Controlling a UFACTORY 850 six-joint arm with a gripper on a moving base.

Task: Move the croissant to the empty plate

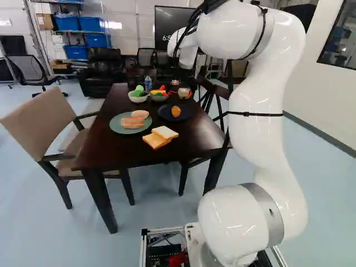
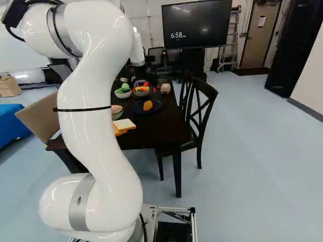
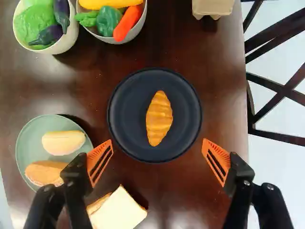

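In the left base view, the gripper (image 1: pixel 181 89) hangs over the far part of the table (image 1: pixel 197 136). The croissant (image 1: pixel 176 111) lies on the dark plate (image 1: pixel 186 115), with the green plate (image 1: pixel 118 129) and its two bread rolls beside it, the sliced bread (image 1: pixel 165 132) nearer.

In the right base view, the croissant again sits on the dark plate, to the right of the arm (image 2: pixel 91 121); a chair (image 2: pixel 200 118) stands beside the table.

In the wrist view, the gripper's (image 3: pixel 157 152) fingers stand wide apart — nothing held — with the croissant ahead of the gap, roughly mid-plate, touching neither finger.
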